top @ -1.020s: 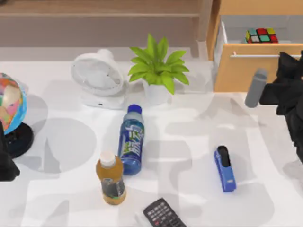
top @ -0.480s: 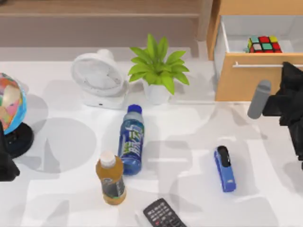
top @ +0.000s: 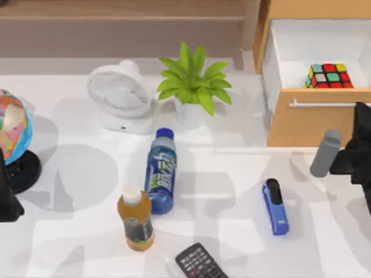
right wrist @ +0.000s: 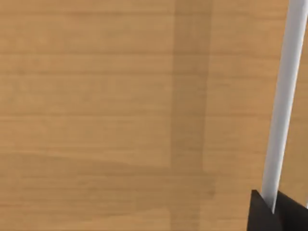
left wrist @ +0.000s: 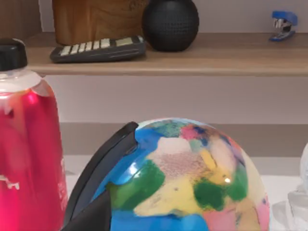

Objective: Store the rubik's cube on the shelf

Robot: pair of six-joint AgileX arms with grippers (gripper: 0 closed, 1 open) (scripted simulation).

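- So our small black-framed rubik's cube with red, green, yellow and teal stickers is sitting inside the open white-lined drawer of the orange-wood cabinet, at the table's far right, right up against the drawer's wooden front panel.
- The long light-brown wooden shelf runs along the back left, well apart from the cube. From our left wrist view its ledge carries a dark calculator, a black round speaker and a small blue stapler.
- Our right gripper is at the right edge, just in front of the drawer front. In our right wrist view the dark fingers pinch the thin metal handle, so it's clamped on that.
- Our left arm is parked at the left edge beside the multicoloured globe; can't tell what its claw is doing.
- Also on the white table: white fan, green potted plant, blue bottle, amber bottle, another blue stapler, black remote.
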